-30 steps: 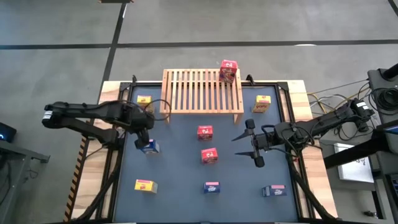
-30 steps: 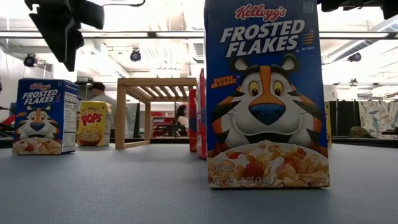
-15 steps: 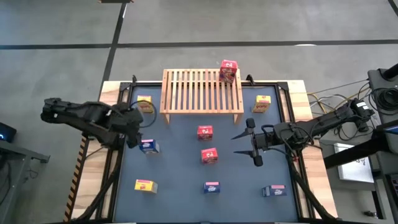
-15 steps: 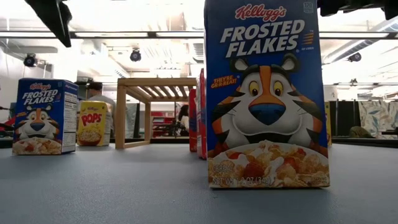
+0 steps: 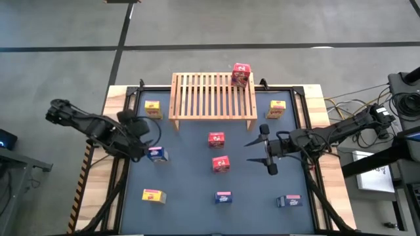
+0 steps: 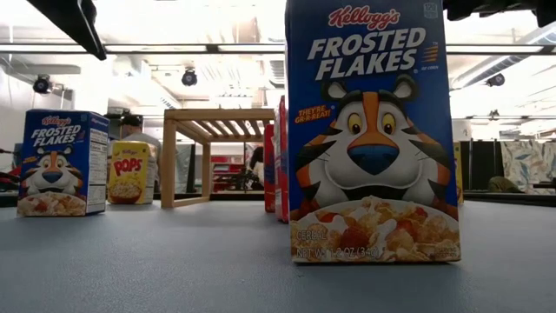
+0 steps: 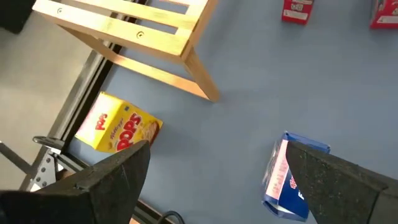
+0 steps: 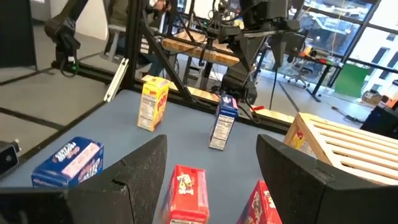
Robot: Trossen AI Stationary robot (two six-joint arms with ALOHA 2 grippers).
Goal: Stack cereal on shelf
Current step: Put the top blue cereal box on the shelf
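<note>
Overhead, the shelf stands at the far side of the desk, with one red box on its far right corner. The other boxes remain on the desk: yellow ones beside each shelf leg and one at the near left, two red ones in the middle, and three blue ones, of which one blue box lies just beside the left gripper. The right gripper hovers right of the two red boxes, fingers parted and empty.

At desk level, a large blue box fills the foreground; the shelf stands behind it, with another blue box and a yellow box to its left. No gripper reaches the desk surface here.

In the left wrist view, the left fingers stand wide apart and hold nothing. The blue box stands upright near one finger, not between them; a yellow box and a shelf leg lie beyond.

In the right wrist view, the right fingers are partly open and empty, with a red box between and beyond them.

Procedure: centre the left fingers over the blue box, approach its narrow faces squarely, descend until both fingers flank it, then close gently to avoid tipping it.
</note>
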